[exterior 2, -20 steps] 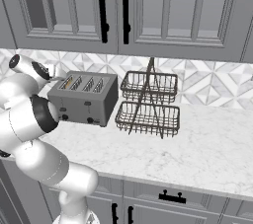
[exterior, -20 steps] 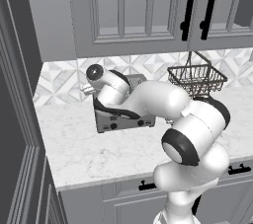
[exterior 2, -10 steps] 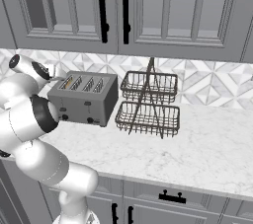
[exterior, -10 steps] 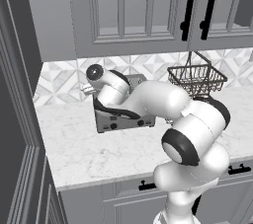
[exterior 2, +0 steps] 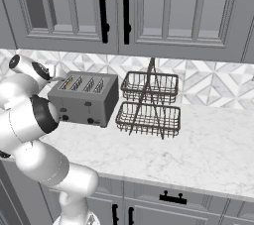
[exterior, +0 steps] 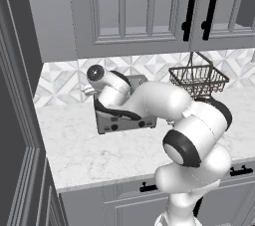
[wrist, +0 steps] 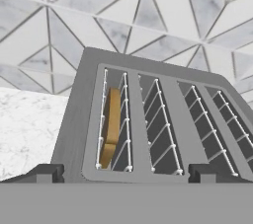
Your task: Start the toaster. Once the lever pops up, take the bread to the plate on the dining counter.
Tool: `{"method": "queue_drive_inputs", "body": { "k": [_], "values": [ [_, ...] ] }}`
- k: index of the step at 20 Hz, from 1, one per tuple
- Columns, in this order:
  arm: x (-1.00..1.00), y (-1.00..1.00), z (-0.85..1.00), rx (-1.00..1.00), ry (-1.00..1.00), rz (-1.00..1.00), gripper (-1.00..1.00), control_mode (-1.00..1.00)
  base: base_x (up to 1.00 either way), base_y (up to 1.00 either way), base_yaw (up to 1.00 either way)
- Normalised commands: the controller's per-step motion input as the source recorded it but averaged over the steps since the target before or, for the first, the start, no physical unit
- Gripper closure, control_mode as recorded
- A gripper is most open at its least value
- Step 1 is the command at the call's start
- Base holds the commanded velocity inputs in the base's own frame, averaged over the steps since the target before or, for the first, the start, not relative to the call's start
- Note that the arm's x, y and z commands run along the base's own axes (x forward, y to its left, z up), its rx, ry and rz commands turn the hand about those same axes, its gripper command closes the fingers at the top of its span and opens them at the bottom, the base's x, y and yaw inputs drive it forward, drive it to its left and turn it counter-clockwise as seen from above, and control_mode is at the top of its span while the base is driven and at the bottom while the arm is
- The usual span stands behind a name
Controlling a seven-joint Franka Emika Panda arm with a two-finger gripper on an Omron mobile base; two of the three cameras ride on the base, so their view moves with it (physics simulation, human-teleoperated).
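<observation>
Arm [exterior: 164,100] rises from base, elbow bent high, forearm reaching forward and left; in right base view it sits at the left edge, wrist [exterior 2: 30,68] uppermost. Hand tipped down, camera looking along the gripper [wrist: 121,172]. Fingertips [wrist: 47,172] show as two small dark blocks at the bottom of hand view, set wide apart, nothing between them. Gripper itself hidden behind the wrist in left base view, and too small to read in right base view. Wrist joint's dark cap [exterior: 95,73] faces up and left. Upper arm link and shoulder stacked vertically over the base, dark joint ring [exterior: 182,148] facing the camera
</observation>
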Motion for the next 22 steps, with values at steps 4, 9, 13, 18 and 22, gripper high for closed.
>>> {"method": "queue_drive_inputs", "body": {
  "k": [4, 9, 13, 18, 22],
  "values": [
    [0.00, 0.00, 0.00, 0.00, 0.00, 0.00, -1.00, -1.00, 0.00, 0.00, 0.00],
    [0.00, 0.00, 0.00, 0.00, 0.00, 0.00, -1.00, -1.00, 0.00, 0.00, 0.00],
    [0.00, 0.00, 0.00, 0.00, 0.00, 0.00, -1.00, -1.00, 0.00, 0.00, 0.00],
    [0.00, 0.00, 0.00, 0.00, 0.00, 0.00, -1.00, -1.00, 0.00, 0.00, 0.00],
    [0.00, 0.00, 0.00, 0.00, 0.00, 0.00, -1.00, -1.00, 0.00, 0.00, 0.00]
  ]
}}
